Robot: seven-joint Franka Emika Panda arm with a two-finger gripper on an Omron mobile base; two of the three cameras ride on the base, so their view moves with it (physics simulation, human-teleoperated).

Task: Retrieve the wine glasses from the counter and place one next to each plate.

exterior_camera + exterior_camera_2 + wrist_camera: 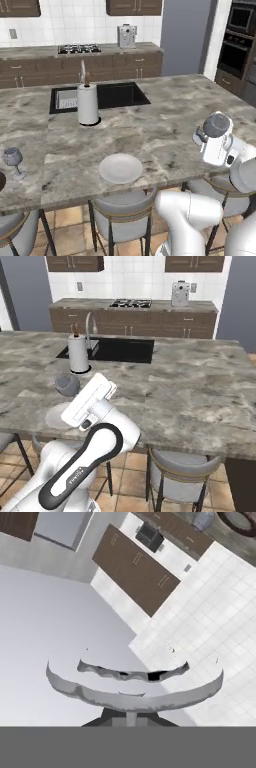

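One wine glass (216, 125) rides above the near right of the marbled bench (170, 120), its rounded grey-blue bowl up at the end of the white arm (220, 150); seen from the hand itself, the rim and bowl of that carried glass (134, 688) curve right in front of the camera, so I judge it pinched low, by the stem, which keeps the bowl clear for travel, though tipped on its side; the claw (131, 719) reads as closed tight on that thin stem, though its tips are mostly hidden beneath the glass. The other wine glass (13, 161) stands upright near the bench's left edge, close beside a dark-rimmed plate (1, 181) that barely shows at the frame's edge; that one looks already delivered. The white plate (120, 168) lies flat near the front edge, over a stool (122, 207), with nothing beside it; the carried glass probably belongs there. Further back stand a paper-towel roll (88, 104) and the sink (112, 95); beyond them, the far counter (75, 51) by the white tiles.
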